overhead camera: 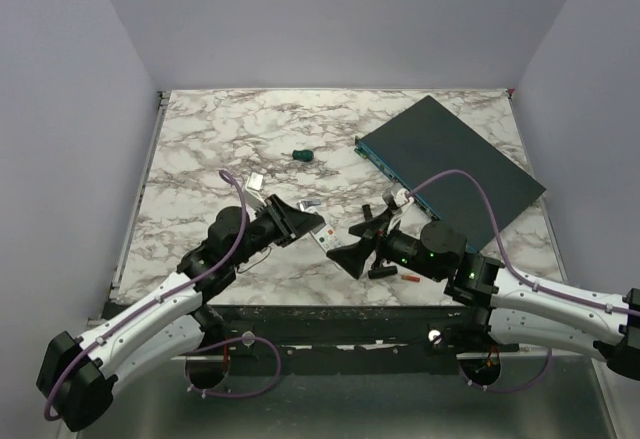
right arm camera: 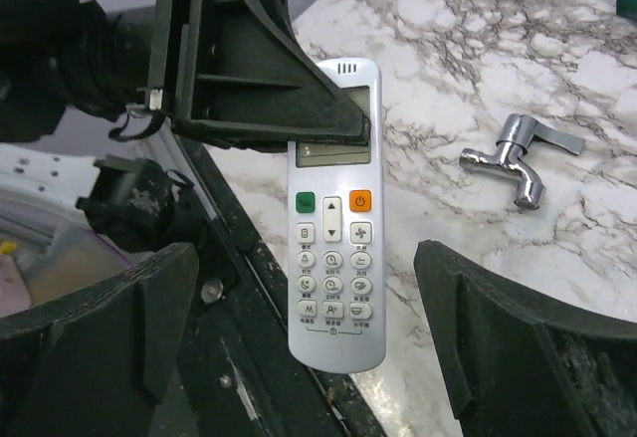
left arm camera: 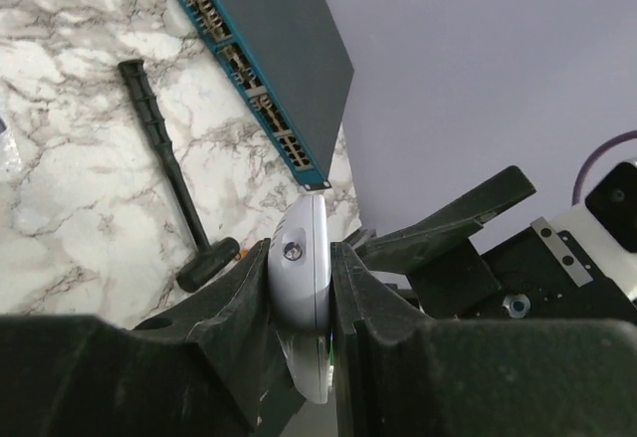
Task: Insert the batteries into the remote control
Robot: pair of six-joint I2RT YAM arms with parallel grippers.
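Note:
The white remote control (right arm camera: 335, 228) is held up over the table with its buttons and pale screen facing the right wrist camera. My left gripper (overhead camera: 312, 227) is shut on its screen end; in the left wrist view it shows edge-on (left arm camera: 307, 288) between the fingers. My right gripper (overhead camera: 352, 244) is open, its two fingers (right arm camera: 109, 327) standing wide on either side of the remote's lower end without touching it. A thin orange-red battery (overhead camera: 410, 280) lies on the table near the front edge, beside the right arm's wrist.
A large dark teal flat box (overhead camera: 450, 164) lies at the back right. A green-handled screwdriver (overhead camera: 302, 154) lies mid-table. A silver tap lies behind the remote. A black long-handled tool (left arm camera: 169, 173) lies near the right gripper.

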